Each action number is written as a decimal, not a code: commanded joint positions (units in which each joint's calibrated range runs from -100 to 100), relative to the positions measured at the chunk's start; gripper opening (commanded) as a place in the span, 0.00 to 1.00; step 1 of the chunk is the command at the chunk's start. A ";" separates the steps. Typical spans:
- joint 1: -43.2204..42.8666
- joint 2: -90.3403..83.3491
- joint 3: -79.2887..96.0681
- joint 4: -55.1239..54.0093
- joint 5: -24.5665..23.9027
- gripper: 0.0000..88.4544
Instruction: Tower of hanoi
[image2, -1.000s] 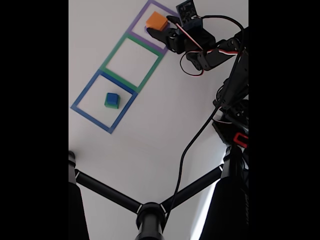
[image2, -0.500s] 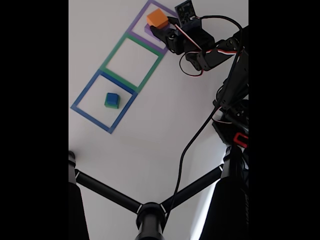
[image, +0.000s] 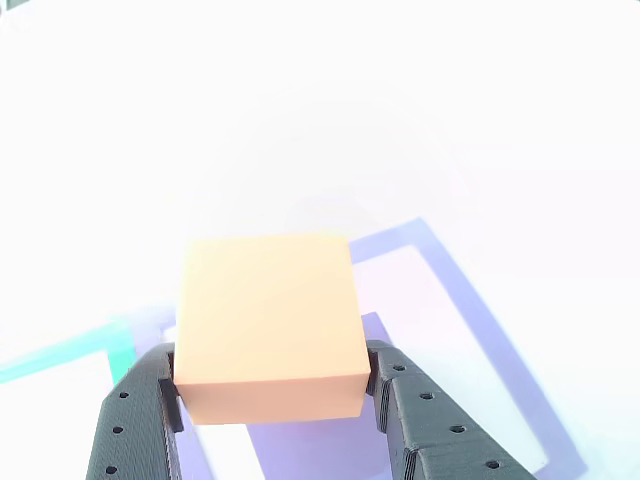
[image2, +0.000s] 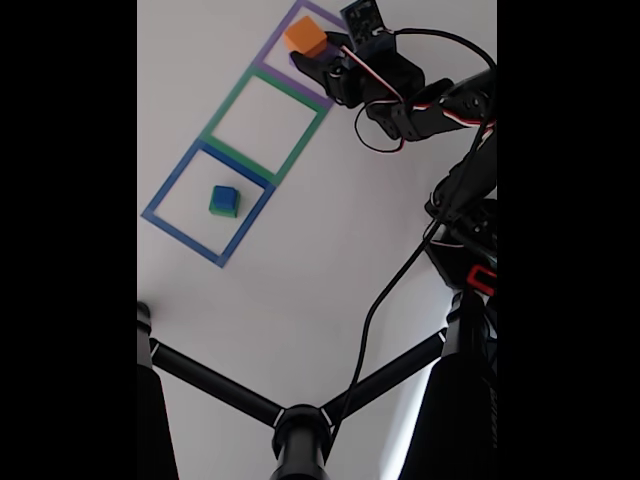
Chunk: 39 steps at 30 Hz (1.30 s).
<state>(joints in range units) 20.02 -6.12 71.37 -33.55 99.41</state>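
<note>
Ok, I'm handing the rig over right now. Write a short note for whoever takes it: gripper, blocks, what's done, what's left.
Gripper: shut on the orange block, held above the purple slab in the purple outline.
Blue cube sits on the green block inside the blue outline.
Green outline holds no block.
Done: two smallest stacked in the blue outline, orange off the slab.
Left: set orange down, probably in the green outline, then carry on with the moves.

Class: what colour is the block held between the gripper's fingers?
Orange; the matte square block shows best in the other view.
</note>
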 joint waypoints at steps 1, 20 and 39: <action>-1.99 -12.33 -1.73 10.79 0.59 0.14; -8.89 -38.09 -47.82 97.76 0.59 0.14; -18.96 -33.24 -84.55 131.85 0.59 0.12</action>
<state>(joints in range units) 2.82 -40.31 -10.53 97.83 99.41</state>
